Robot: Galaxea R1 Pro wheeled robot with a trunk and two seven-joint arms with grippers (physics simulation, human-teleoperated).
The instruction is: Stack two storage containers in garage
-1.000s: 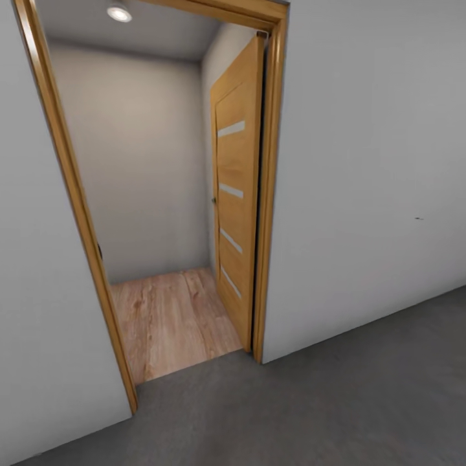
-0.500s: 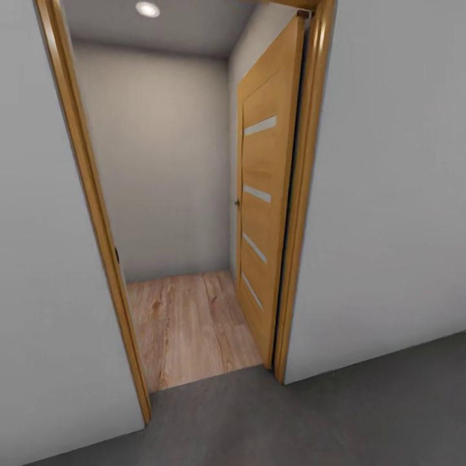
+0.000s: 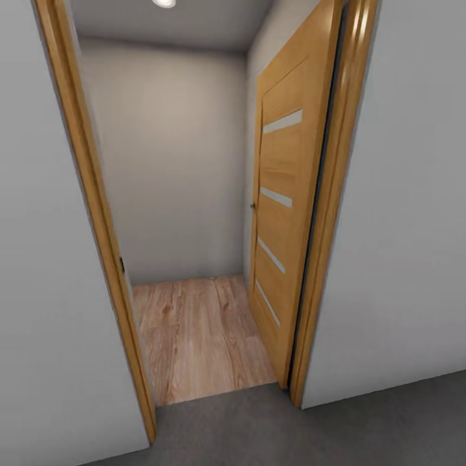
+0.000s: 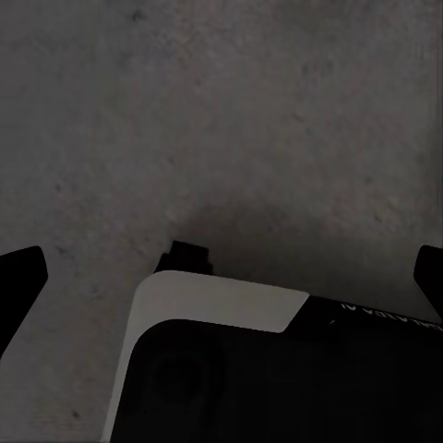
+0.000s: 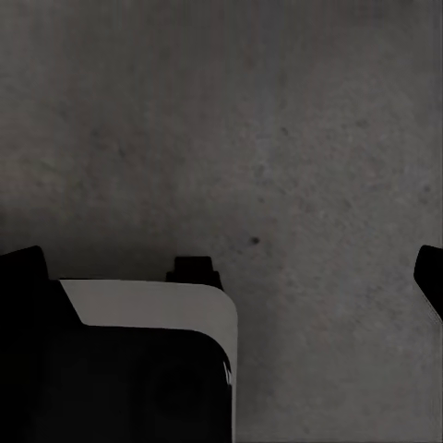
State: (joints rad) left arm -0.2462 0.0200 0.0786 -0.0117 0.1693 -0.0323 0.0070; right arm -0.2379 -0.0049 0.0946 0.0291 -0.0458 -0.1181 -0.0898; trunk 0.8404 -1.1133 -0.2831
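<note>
Right, you're on the garage floor, dark grey concrete, facing the doorway. Against the two earlier head shots the whole picture has shifted: the frame has spread wider and slid right, the ceiling light is nearly cut off at the top, less grey floor shows at the bottom. That's the camera closing in on the opening and lining up with it, not the door moving. Grey walls sit either side, wood frame around the gap, door swung inward against the right-hand wall of the small room beyond, plank floor starting at the threshold. My read: you're outbound to fetch a container, so the haul is at an early or middle leg; I can't tell which. No orange-red box in these pictures, so the containers are somewhere past that door. Left gripper: dark fingertips at opposite edges of its wrist view, jaws wide apart, nothing between them, just concrete and the robot's own body underneath. Right gripper: same, spread and empty. Clearance through the frame looks tight; keep centred.
</note>
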